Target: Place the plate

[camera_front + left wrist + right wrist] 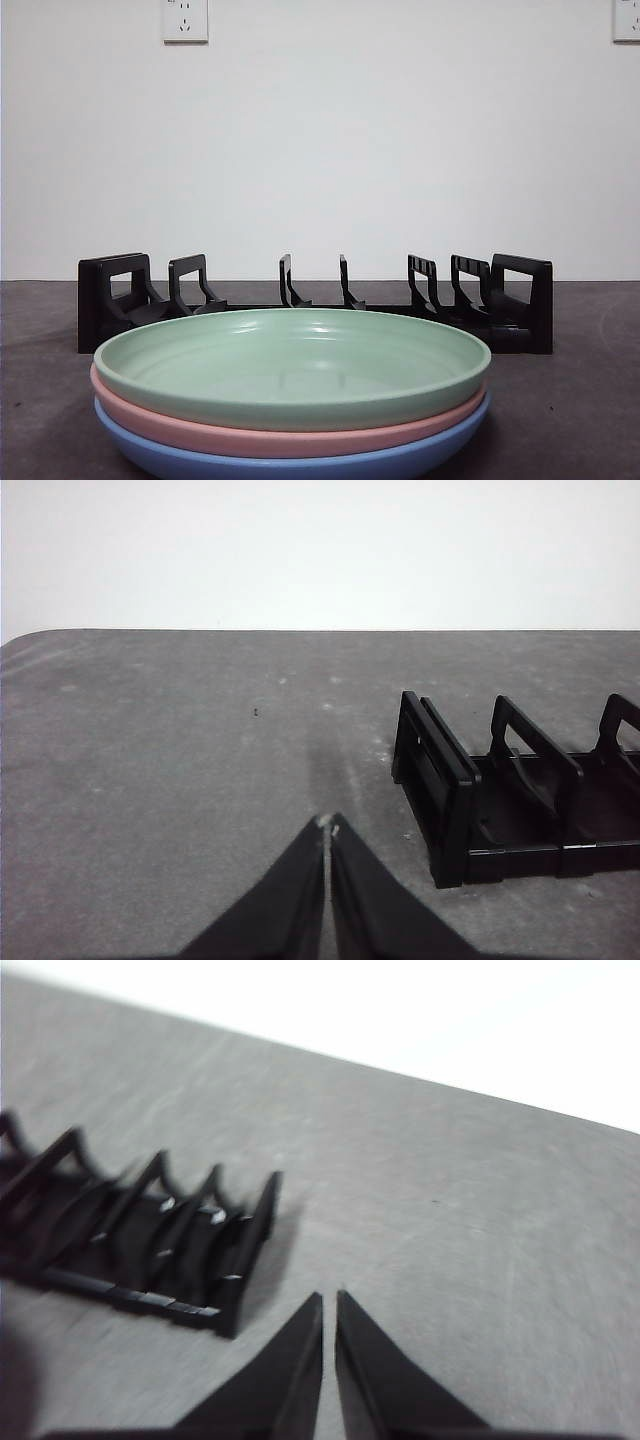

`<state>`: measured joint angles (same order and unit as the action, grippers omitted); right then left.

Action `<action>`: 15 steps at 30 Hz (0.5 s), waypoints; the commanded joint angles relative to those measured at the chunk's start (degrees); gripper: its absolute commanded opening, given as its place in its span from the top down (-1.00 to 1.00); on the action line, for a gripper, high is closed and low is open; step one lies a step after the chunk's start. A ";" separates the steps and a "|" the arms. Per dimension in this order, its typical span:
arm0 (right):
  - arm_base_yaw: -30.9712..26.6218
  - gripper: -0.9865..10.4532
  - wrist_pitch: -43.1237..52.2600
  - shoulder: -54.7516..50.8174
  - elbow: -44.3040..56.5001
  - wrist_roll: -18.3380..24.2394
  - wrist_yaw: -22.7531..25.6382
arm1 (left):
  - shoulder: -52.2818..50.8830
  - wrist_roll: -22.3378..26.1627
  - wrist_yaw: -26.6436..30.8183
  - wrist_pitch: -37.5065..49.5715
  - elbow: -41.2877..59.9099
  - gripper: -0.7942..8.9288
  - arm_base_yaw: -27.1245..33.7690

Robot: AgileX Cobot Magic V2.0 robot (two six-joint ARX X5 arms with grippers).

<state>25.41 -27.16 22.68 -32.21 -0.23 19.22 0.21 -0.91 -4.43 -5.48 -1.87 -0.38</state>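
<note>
Three plates are stacked near the front of the table in the front view: a green plate [290, 365] on top, a pink plate [270, 435] under it and a blue plate [300, 465] at the bottom. Behind them stands a black dish rack [315, 300] with empty slots. My left gripper [327, 827] is shut over bare table beside one end of the rack [520, 800]. My right gripper [328, 1300] is shut near the other end of the rack [150, 1235]. Neither gripper shows in the front view.
The grey tabletop [180, 740] runs back to a white wall. Two wall sockets [185, 20] sit high on that wall.
</note>
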 commanded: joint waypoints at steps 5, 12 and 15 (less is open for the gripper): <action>-15.58 0.79 12.48 -13.99 18.75 -1.86 -15.28 | -0.02 -0.22 0.07 0.77 1.16 0.82 0.15; -24.15 0.79 18.21 -22.51 29.27 -2.36 -20.98 | -0.02 -0.22 0.07 0.77 1.16 0.82 0.15; -24.96 0.79 20.55 -22.47 31.54 -2.32 -20.92 | -0.02 -0.20 0.07 0.77 1.16 0.82 0.13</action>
<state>0.43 -7.53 0.19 -0.93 -1.93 -1.54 0.21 -0.91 -4.43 -5.37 -1.87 -0.38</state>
